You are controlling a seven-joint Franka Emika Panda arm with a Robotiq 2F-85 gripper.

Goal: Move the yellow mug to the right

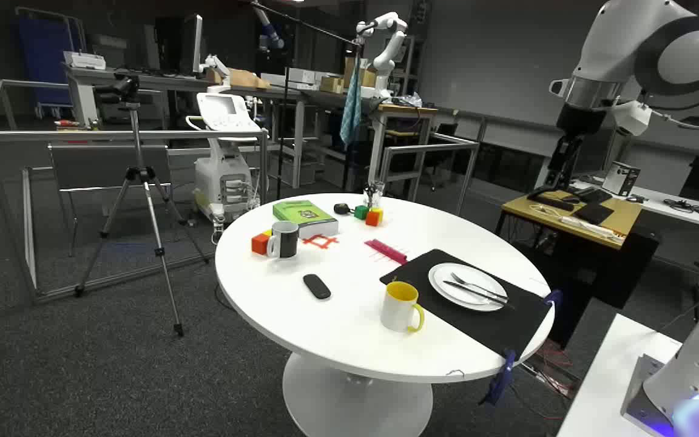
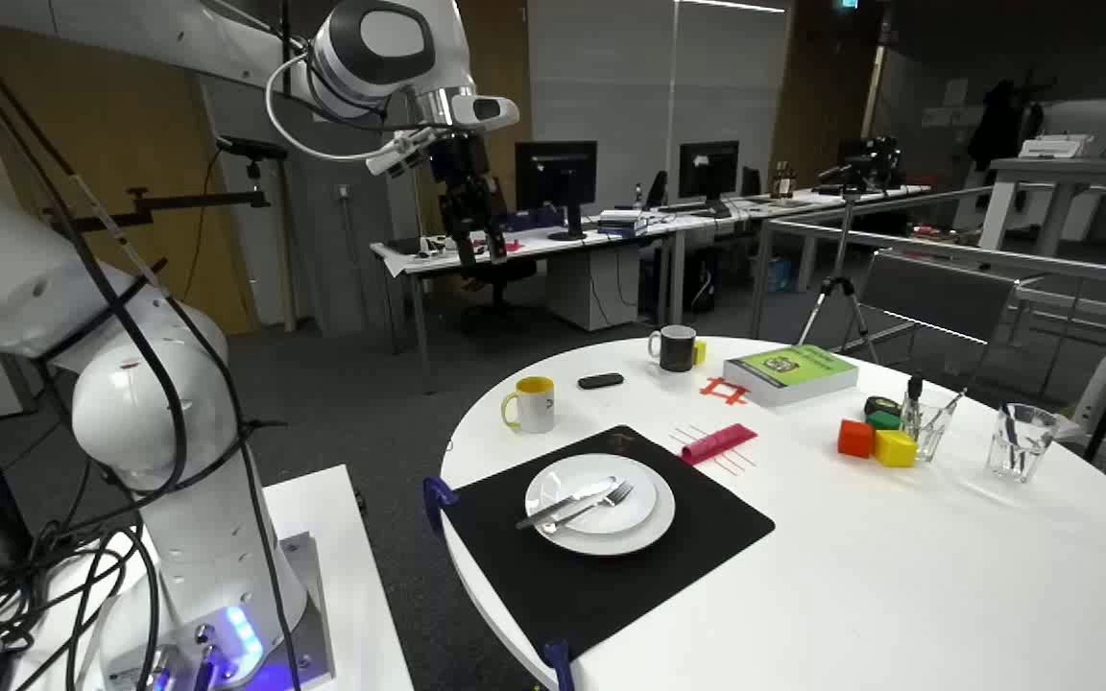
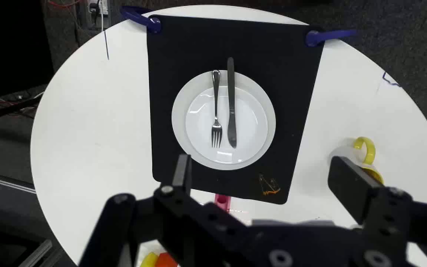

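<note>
The yellow mug is white outside with a yellow inside and a yellow handle. It stands upright on the round white table, beside the black mat, in both exterior views (image 1: 397,311) (image 2: 536,411). In the wrist view the mug (image 3: 341,152) is at the right, partly hidden behind a finger. My gripper (image 3: 260,170) is open and empty, with its fingers wide apart. In both exterior views the gripper (image 1: 559,167) (image 2: 482,251) hangs high above the table's level, well apart from the mug.
A white plate (image 2: 649,536) with fork and knife lies on the black mat (image 2: 707,528), held by blue clamps (image 2: 436,501). A black remote (image 2: 601,381) and dark mug (image 2: 678,349) are near the yellow mug. A green book (image 2: 793,369), coloured blocks (image 2: 855,439) and glasses (image 2: 1019,443) stand farther off.
</note>
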